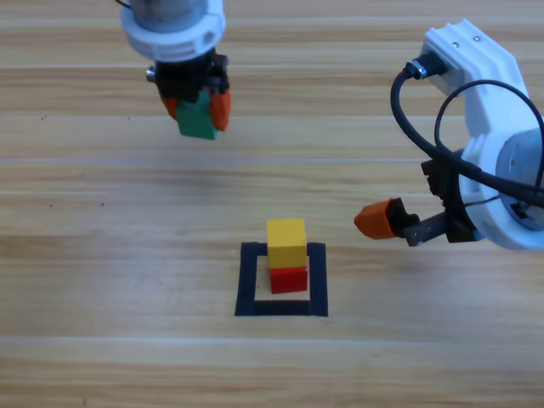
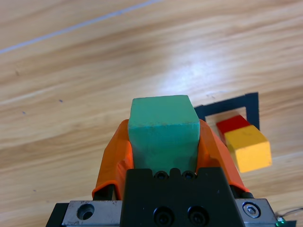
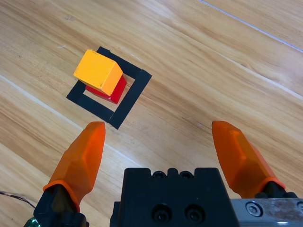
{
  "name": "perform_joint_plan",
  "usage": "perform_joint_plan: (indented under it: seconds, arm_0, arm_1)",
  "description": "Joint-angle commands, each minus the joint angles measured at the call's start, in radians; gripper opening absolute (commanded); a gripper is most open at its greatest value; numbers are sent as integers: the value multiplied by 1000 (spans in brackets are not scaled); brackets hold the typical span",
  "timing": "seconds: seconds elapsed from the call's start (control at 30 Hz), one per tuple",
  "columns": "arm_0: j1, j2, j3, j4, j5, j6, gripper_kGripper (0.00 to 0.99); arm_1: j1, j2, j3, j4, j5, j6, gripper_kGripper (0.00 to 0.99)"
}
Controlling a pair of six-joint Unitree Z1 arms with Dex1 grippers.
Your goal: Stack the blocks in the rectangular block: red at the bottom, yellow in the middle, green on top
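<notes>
Stage 3 of 3, placing the top cube. The left gripper [image 1: 197, 109], at the upper left of the high view, has its jaws clamped on the green cube [image 1: 198, 121] and holds it apparently clear of the table. Below centre, the yellow cube [image 1: 286, 242] sits on the red cube [image 1: 289, 279] inside the black tape square [image 1: 249, 280]. The right gripper [image 3: 161, 142], at the frame's right edge beside the square, waits with jaws apart and empty. Next move, as judged: carry green above the stack, centre it over yellow, lower it squarely, then release without nudging the 2 cubes beneath.
</notes>
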Motion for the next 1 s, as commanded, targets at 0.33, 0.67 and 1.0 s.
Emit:
perform_joint_plan:
  seconds: [0.33, 0.67, 1.0]
  arm_0:
    - [-224, -19, 58, 31, 31, -337, 0]
    - [-248, -11, 89, 44, 29, -549, 0]
    - [-270, 7, 87, 44, 14, -609, 0]
  arm_1:
    - [-25, -3, 32, -38, -4, 7, 990]
    - [-25, -3, 32, -38, -4, 7, 990]
    - [-25, -3, 35, -38, -4, 7, 990]
